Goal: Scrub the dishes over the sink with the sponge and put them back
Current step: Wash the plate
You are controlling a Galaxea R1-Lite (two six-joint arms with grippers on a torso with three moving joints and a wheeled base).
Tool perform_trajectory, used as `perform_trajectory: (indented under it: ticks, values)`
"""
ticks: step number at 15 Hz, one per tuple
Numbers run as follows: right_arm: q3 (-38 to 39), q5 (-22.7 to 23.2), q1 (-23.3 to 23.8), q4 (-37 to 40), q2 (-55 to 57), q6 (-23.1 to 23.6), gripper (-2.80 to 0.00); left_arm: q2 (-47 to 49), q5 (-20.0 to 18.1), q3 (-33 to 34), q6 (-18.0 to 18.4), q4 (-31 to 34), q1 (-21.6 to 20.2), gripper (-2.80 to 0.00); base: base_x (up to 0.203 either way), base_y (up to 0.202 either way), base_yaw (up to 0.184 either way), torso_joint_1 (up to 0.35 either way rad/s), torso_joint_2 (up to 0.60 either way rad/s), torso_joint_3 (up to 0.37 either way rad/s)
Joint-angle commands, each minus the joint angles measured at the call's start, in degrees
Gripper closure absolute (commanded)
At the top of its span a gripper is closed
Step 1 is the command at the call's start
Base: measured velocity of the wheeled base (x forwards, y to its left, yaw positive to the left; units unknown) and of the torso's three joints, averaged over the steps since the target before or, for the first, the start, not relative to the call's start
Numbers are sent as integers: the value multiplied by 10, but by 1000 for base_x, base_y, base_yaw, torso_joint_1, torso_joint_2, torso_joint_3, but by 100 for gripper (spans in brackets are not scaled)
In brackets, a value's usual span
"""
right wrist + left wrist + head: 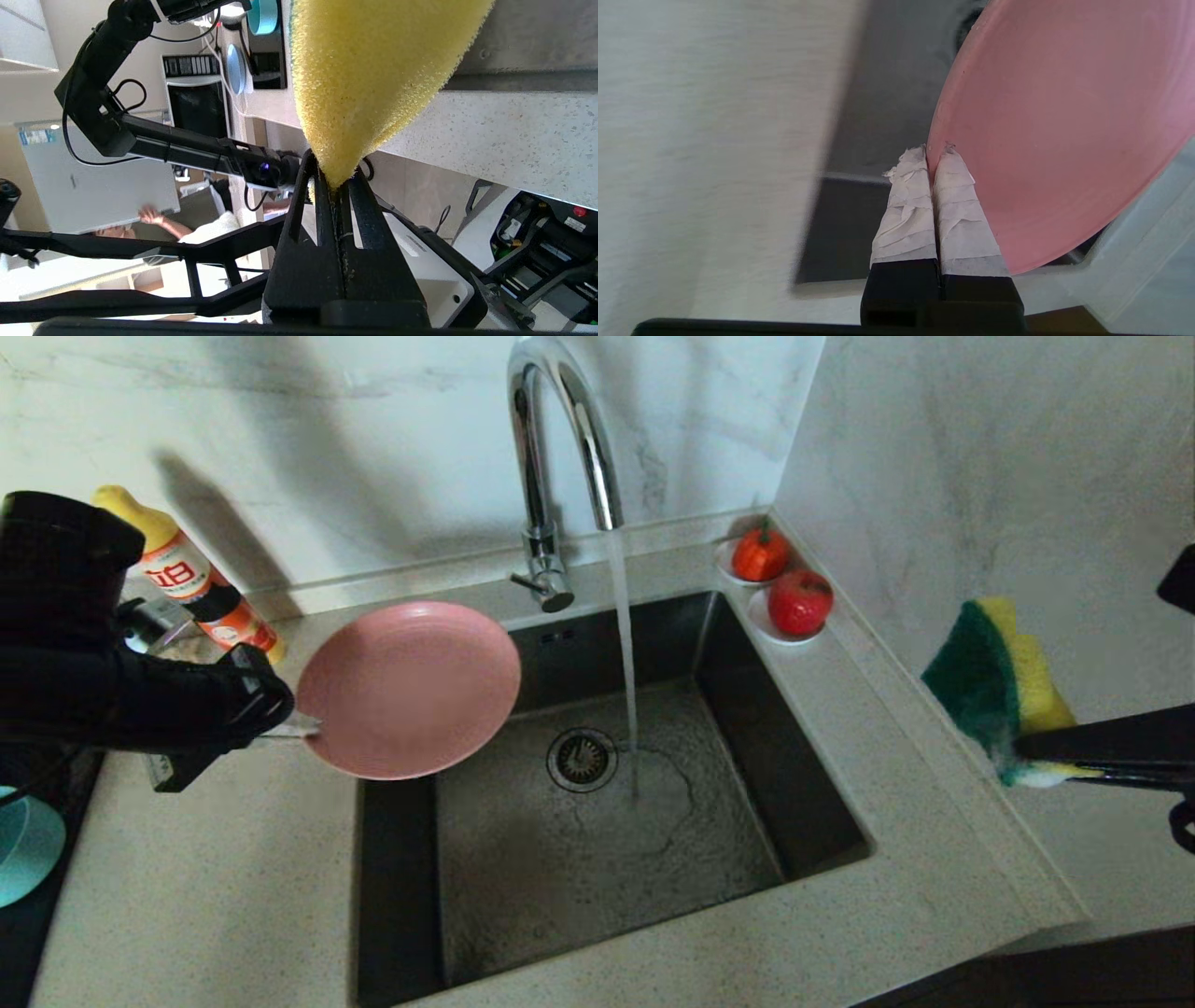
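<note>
The pink plate [411, 691] hangs tilted over the left rim of the sink [523, 896]. My left gripper [303, 730] is shut on its near edge. In the left wrist view the taped fingers [962, 210] pinch the plate's [1064, 116] rim at the gripper [934, 151]. My right gripper [1018, 761] is at the far right, above the counter. It is shut on a corner of the yellow and green sponge [990, 681], which stands up from it. The wrist view shows that gripper [334, 179] squeezing the sponge's [373, 70] yellow foam. A teal bowl [23, 845] lies at the far left. No spoon shows.
Water runs from the chrome tap [560, 448] into the basin beside the drain strainer [581, 758]. A detergent bottle [187, 579] stands behind my left arm. Two red fruits on white saucers [800, 602] sit at the sink's back right corner. A person [205, 228] is behind the robot.
</note>
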State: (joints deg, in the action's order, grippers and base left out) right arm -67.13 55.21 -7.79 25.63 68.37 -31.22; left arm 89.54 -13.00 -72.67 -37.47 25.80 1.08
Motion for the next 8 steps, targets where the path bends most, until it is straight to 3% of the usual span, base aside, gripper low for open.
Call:
perform_trajectory:
  ticks: [1, 4, 8]
  values:
    - [2, 4, 16, 4, -22, -2, 0, 23, 22, -33, -15, 1, 68, 0, 0, 0, 0, 0, 0, 0]
    - [10, 11, 28, 6, -42, -3, 0, 54, 42, -70, -23, 0, 131, 0, 0, 0, 0, 0, 0, 0]
    - [14, 11, 29, 16, -58, -3, 0, 106, 77, -105, -22, -13, 172, 0, 0, 0, 0, 0, 0, 0]
